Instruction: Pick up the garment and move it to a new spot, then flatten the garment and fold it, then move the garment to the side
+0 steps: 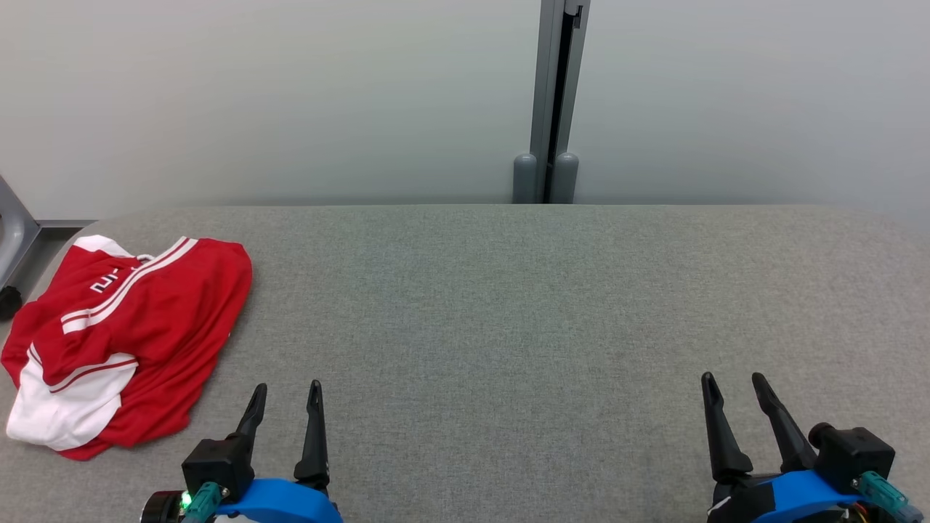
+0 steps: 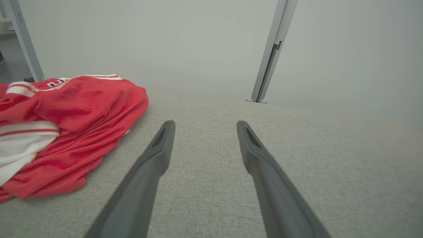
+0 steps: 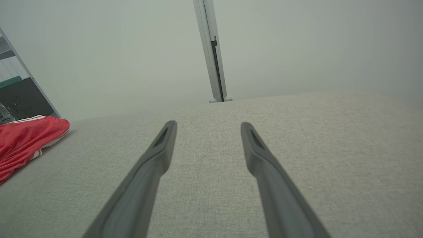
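At the far left edge of the grey fabric-covered table (image 1: 508,290), the head view shows the crumpled red-and-white mesh jersey garment (image 1: 145,319) lying in a heap. The left gripper (image 1: 287,386) is near its lower right hem, fingers spread wide and empty. The right gripper (image 1: 732,378), well apart at the lower right, is also spread and empty. A grey metal post (image 1: 556,102) stands behind the table.

Left wrist view: the garment (image 2: 82,109) lies left of the parted fingers, untouched.

Right wrist view: the garment (image 3: 26,138) sits far left, well apart from the wide-set fingers.
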